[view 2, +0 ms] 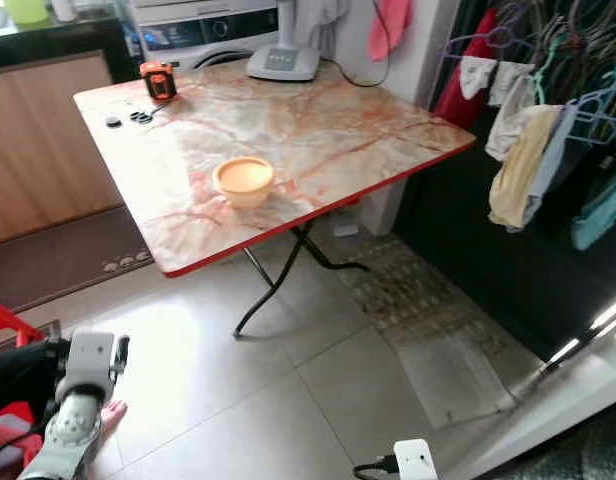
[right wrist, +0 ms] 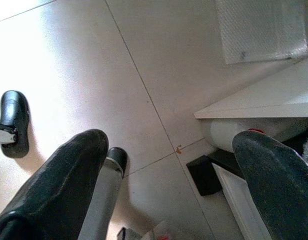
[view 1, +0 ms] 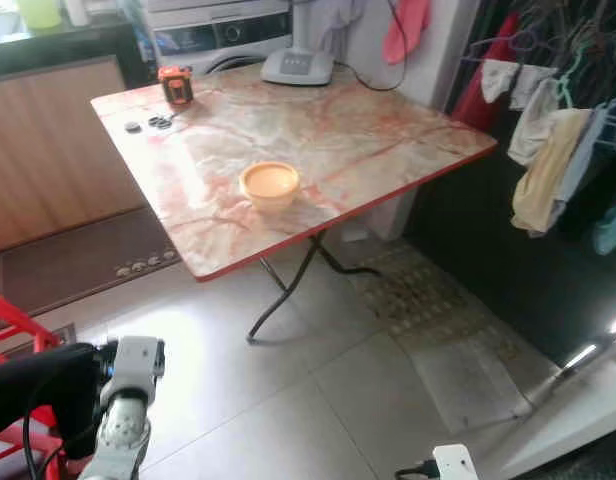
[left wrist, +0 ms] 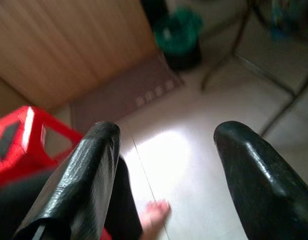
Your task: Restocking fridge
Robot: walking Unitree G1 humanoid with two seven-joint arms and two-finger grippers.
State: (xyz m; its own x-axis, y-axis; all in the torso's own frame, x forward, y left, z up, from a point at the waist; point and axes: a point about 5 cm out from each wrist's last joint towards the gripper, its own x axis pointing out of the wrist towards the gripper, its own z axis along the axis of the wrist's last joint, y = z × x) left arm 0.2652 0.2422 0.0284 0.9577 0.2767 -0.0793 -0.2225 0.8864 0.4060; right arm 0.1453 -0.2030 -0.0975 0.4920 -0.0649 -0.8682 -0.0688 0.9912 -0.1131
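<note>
One folding table; one orange bowl; one tape measure; one red stool; one green bin; two floor mats.

Orange bowl sits on marble folding table.

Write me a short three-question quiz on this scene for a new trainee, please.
1. True or false: the orange bowl lies on the floor.
2. What hangs on the rack right of the table? A) clothes B) pans C) keys
3. Are the left hand fingers open or shut?

Key: 1 false, it stands on the table. 2 A, clothes. 3 open.
</note>
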